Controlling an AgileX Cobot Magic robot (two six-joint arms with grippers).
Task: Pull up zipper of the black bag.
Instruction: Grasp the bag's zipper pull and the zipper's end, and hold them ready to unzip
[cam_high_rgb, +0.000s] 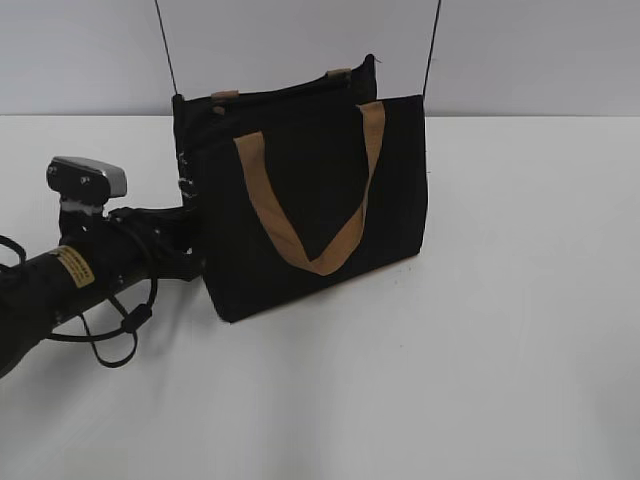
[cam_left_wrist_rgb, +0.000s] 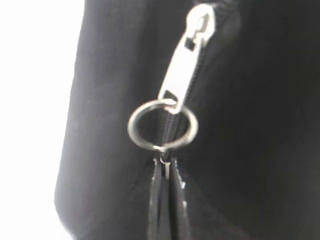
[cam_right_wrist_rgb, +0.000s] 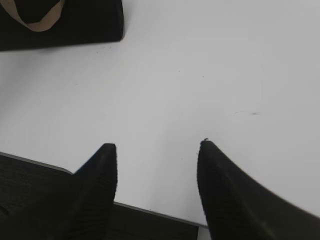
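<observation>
The black bag (cam_high_rgb: 320, 200) stands upright on the white table with a tan strap handle (cam_high_rgb: 305, 235) hanging down its front. In the left wrist view the silver zipper pull tab (cam_left_wrist_rgb: 182, 65) with its round ring (cam_left_wrist_rgb: 162, 125) lies on the black zipper track. My left gripper (cam_left_wrist_rgb: 167, 165) is shut, its two thin fingertips together just below the ring. In the exterior view the left gripper (cam_high_rgb: 192, 245) sits against the bag's left end. My right gripper (cam_right_wrist_rgb: 156, 150) is open and empty over bare table, away from the bag (cam_right_wrist_rgb: 75, 25).
The white table (cam_high_rgb: 500, 350) extends to the right of and in front of the bag. Two thin dark rods (cam_high_rgb: 432, 50) rise behind the bag. The table's front edge (cam_right_wrist_rgb: 150, 212) shows under the right gripper.
</observation>
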